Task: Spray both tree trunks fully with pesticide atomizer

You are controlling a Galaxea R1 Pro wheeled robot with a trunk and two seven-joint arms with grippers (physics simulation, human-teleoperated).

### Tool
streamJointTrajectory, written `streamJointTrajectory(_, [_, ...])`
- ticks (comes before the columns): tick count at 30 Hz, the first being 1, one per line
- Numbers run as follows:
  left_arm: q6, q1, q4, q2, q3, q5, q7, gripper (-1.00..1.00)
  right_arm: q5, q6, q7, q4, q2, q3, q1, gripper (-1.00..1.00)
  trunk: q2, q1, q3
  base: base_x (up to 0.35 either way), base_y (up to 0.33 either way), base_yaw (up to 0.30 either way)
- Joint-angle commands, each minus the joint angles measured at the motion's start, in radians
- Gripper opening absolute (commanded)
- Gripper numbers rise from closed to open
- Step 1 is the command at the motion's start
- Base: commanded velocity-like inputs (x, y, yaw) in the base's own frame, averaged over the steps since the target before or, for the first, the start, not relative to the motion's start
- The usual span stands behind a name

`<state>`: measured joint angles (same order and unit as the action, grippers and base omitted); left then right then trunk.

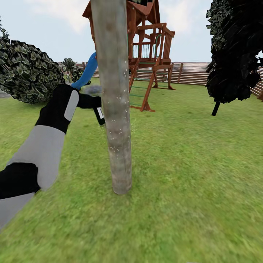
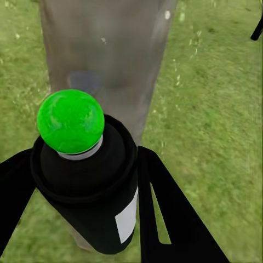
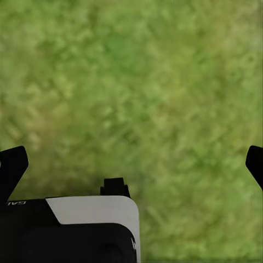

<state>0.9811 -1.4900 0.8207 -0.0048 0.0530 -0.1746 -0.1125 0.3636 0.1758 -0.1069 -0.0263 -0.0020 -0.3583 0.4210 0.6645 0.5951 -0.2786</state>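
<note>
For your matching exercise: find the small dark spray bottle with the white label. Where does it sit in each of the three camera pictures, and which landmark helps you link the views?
Head view: the small dark spray bottle with the white label is left of centre, at the end of the left arm, beside the pale mottled tree trunk.
Left wrist view: centre-low, green dot on top, held by the left gripper; trunk behind.
Right wrist view: not in it.
Shared landmark: the green lawn.

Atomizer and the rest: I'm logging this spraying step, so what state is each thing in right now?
pesticide atomizer: held in the left gripper, green-topped head toward the trunk.
tree trunk: upright in the lawn, flecked with small white specks, close before the atomizer.
left gripper: jaws shut on the atomizer.
right gripper: jaws open, nothing between them, over the lawn.
</note>
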Motion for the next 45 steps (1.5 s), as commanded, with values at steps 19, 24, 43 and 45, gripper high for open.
streamJointTrajectory(19, [0.001,-0.227,-0.291,0.004,-0.001,-0.006,0.002,-1.0,0.008,0.005,-0.001,-0.003,0.0,-0.008,0.002,1.0,0.001,0.0,-0.002,0.0,0.0,0.0])
streamJointTrajectory(24, [-0.002,-0.227,-0.382,0.0,-0.002,-0.007,0.007,-1.0,0.008,0.005,-0.001,-0.003,0.0,-0.008,0.001,1.0,0.001,0.0,-0.002,0.0,0.0,0.0])
streamJointTrajectory(43, [-0.328,-0.16,-0.789,-0.071,-0.012,-0.005,0.007,-1.0,0.008,0.005,-0.001,-0.003,0.0,-0.008,0.001,1.0,0.001,0.0,-0.002,0.0,0.0,0.0])
streamJointTrajectory(45, [-0.402,-0.113,-0.79,-0.069,-0.012,-0.005,0.007,-1.0,0.008,0.005,-0.001,-0.003,0.0,-0.008,0.001,1.0,0.001,0.0,-0.002,0.0,0.0,0.0])
